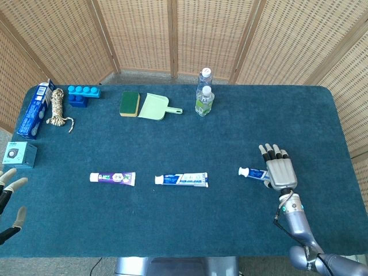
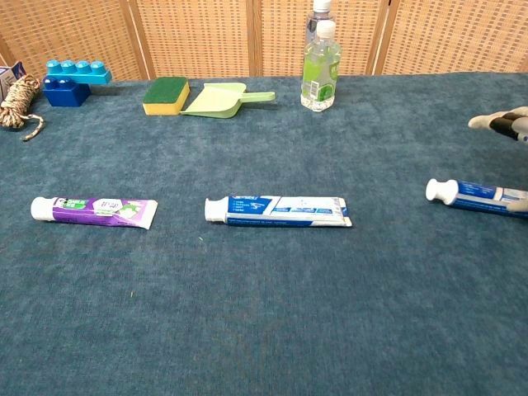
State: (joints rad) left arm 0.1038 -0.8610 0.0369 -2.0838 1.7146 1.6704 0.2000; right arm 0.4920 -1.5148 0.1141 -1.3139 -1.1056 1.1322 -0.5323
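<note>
Lying on the blue table cover [image 1: 172, 230] at the robot's right, the blue toothpaste tube [image 1: 253, 172] has its long axis running nearly left to right across the table, white cap pointing toward the table's middle and its tail end hidden under the right hand [image 1: 280, 171]. That hand lies palm down over the tail, fingers stretched forward and slightly apart; whether the thumb pinches the tube from below cannot be told in either view. The chest view shows the tube [image 2: 474, 195] side-on, cap to the left and body running out of the frame's right edge, with the right hand's fingers showing above it and the thumb tip against it, the rest of the hand out of frame there. The head view alone shows the whole right hand and forearm, and also the left hand [image 1: 8, 201] at the table's near left corner, fingers spread and holding nothing, close to a teal box [image 1: 19, 154]. In line with the held tube lie a blue-and-white toothpaste tube [image 1: 181, 179] and a purple toothpaste tube [image 1: 112, 178], both capped ends to the left, well apart from each other. Along the far edge stand two bottles [image 1: 204, 95], a green dustpan [image 1: 155, 107] touching a sponge [image 1: 129, 103], a blue brick [image 1: 84, 95], a coil of rope [image 1: 57, 107] and a blue carton [image 1: 34, 110].
</note>
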